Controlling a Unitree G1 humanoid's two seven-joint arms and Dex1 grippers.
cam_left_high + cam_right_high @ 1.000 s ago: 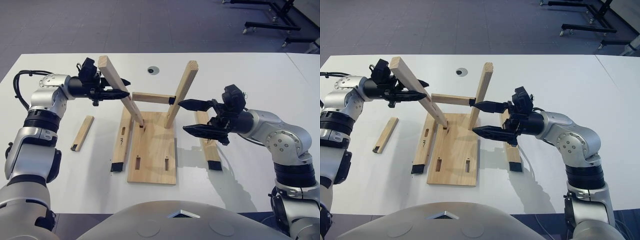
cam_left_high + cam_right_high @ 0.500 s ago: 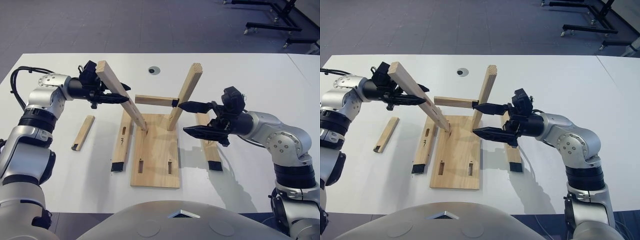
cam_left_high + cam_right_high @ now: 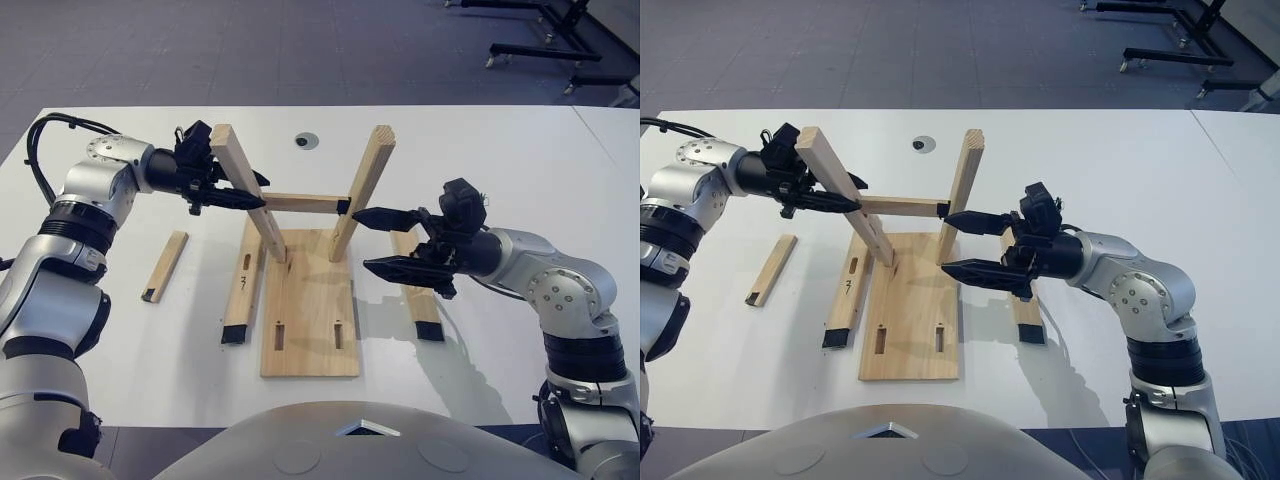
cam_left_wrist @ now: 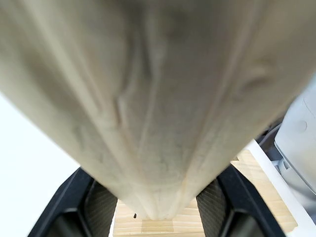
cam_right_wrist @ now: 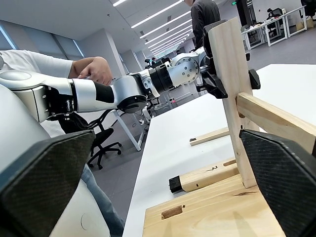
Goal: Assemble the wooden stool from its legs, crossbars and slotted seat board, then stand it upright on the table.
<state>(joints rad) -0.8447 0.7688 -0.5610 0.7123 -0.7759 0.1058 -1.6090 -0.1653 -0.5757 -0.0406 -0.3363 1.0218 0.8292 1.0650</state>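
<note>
Flat on the tabletop [image 3: 500,150], the slotted seat board [image 3: 310,320]. Standing in its 12 o'clock slots, two leaning legs: left leg [image 3: 268,228] tipped toward 11, right leg [image 3: 360,190] toward 1, with a crossbar [image 3: 305,203] bridging them. Left claw [image 3: 255,192] pinching the left leg's upper half. Right claw [image 3: 361,239] spread wide, just beside the right leg at its 3 o'clock. Lying at the board's 9 o'clock, a loose leg [image 3: 243,285]; farther at 9, a short crossbar [image 3: 165,266]; at 3 o'clock, another loose leg [image 3: 420,305].
</note>
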